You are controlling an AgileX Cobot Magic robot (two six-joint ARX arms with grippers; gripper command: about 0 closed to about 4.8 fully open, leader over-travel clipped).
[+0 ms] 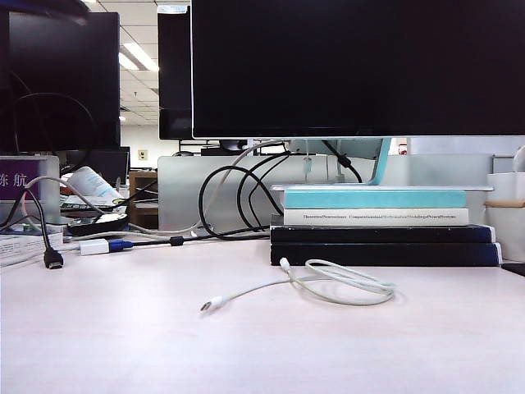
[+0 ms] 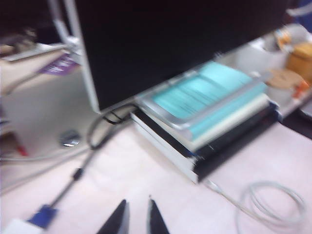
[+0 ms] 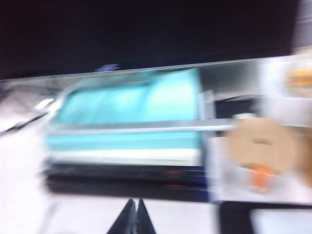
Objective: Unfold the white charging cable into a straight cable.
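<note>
Table (image 1: 123,336): pale, matte, whitish-pink top; seen bare in the foreground of the ext. view; lit evenly.
White charging cable (image 1: 344,283): lies on the table in front of the book stack; most of it gathered in a loose flat coil; one end runs out toward the left of the ext. view, ending in a small plug (image 1: 211,304); the other plug sits just by the bottom book; coil also seen in the left wrist view (image 2: 273,204), blurred.
Book stack (image 1: 377,226): dark books at the bottom, a white one above, a teal one on top; a monitor stand foot rests on it.
Monitor (image 1: 353,66): large, black, screen off; fills the upper part of the ext. view; a 2nd dark screen is seen at left.
Black cables (image 1: 238,201): looped behind the table, under the monitor.
White adapter w/ blue plug (image 1: 102,245): on the table at left, well apart from the white cable.
Room: office; ceiling light panels seen in the background; cluttered neighbouring desk at left.
Left tool (image 2: 137,217): seen above the table, near the adapter side; fingers narrowly parted; nothing held; not touching the cable.
Right tool (image 3: 135,217): seen above the table, facing the book stack; fingers pressed together; nothing held; view badly blurred.
</note>
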